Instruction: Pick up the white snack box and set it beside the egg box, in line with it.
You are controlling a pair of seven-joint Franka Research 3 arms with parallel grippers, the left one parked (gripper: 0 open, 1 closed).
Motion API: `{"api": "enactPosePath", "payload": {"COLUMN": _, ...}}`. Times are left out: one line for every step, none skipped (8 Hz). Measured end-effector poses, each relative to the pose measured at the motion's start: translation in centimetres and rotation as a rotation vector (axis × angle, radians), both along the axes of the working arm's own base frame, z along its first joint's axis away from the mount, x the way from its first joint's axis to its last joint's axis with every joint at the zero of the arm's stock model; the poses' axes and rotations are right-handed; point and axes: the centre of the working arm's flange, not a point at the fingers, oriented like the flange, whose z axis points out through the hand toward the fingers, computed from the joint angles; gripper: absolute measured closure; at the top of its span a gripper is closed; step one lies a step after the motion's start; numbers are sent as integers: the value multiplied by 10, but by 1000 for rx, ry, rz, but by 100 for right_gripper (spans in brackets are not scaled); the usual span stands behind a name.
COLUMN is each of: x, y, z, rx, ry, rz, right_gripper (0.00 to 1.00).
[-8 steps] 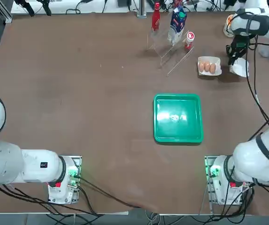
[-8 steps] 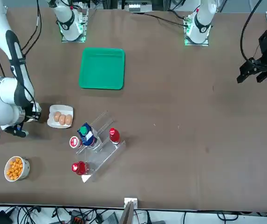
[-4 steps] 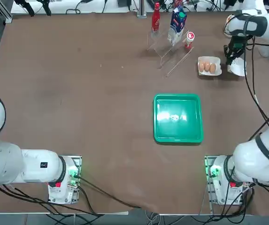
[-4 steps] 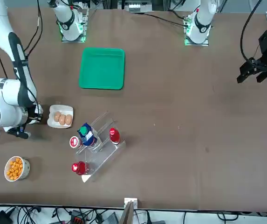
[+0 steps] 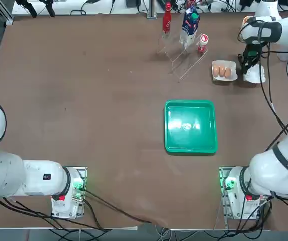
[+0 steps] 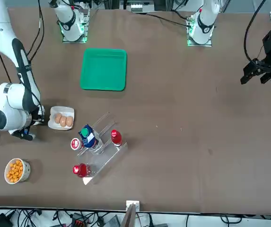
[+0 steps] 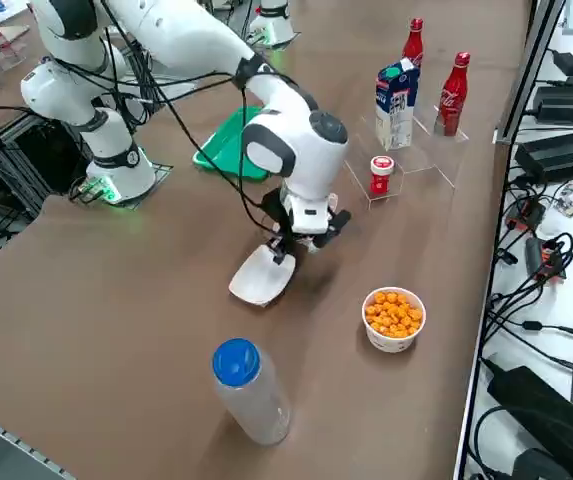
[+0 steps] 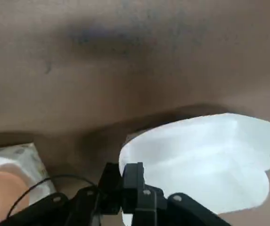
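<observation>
Claw (image 8: 127, 176) shut on white snack box (image 8: 205, 162), egg box (image 5: 224, 71) near.

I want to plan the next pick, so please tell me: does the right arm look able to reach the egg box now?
Probably not for grasping: its tool is shut on the white snack box, though the egg box sits close beside it.

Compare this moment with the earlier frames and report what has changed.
The right gripper stays shut on the edge of the white snack box. Together they have moved slightly toward the egg box, leftward in the top view, with the box now right beside it. The egg box, the green tray and the cup of orange snacks stayed put.
</observation>
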Motion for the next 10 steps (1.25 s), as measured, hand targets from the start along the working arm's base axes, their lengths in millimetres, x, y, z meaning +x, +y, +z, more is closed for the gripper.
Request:
{"api": "enactPosePath", "payload": {"x": 0, "y": -1, "z": -1, "rx": -1, "ry": -2, "rz": -1, "right_gripper": 92}}
{"api": "enactPosePath", "payload": {"x": 0, "y": -1, "z": -1, "rx": -1, "ry": -2, "rz": -1, "right_gripper": 84}}
{"api": "enactPosePath", "payload": {"x": 0, "y": 0, "z": -1, "rx": -1, "ry": -2, "rz": 0, "right_gripper": 66}}
{"api": "enactPosePath", "payload": {"x": 0, "y": 0, "z": -1, "rx": 0, "ry": -1, "rz": 1, "right_gripper": 49}}
{"api": "enactPosePath", "payload": {"x": 0, "y": 0, "z": 1, "rx": -1, "ry": 4, "rz": 1, "right_gripper": 31}}
{"api": "enactPosePath", "payload": {"x": 2, "y": 1, "z": 11, "rx": -3, "ry": 5, "rz": 2, "right_gripper": 13}}
{"api": "enactPosePath", "payload": {"x": 8, "y": 2, "z": 32, "rx": -5, "ry": -7, "rz": 10, "right_gripper": 0}}
{"api": "enactPosePath", "payload": {"x": 14, "y": 2, "z": 66, "rx": -9, "ry": -26, "rz": 26, "right_gripper": 0}}
{"api": "enactPosePath", "payload": {"x": 18, "y": 3, "z": 110, "rx": -11, "ry": -49, "rz": 53, "right_gripper": 0}}
{"api": "enactPosePath", "payload": {"x": 21, "y": 11, "z": 163, "rx": -10, "ry": -81, "rz": 81, "right_gripper": 0}}
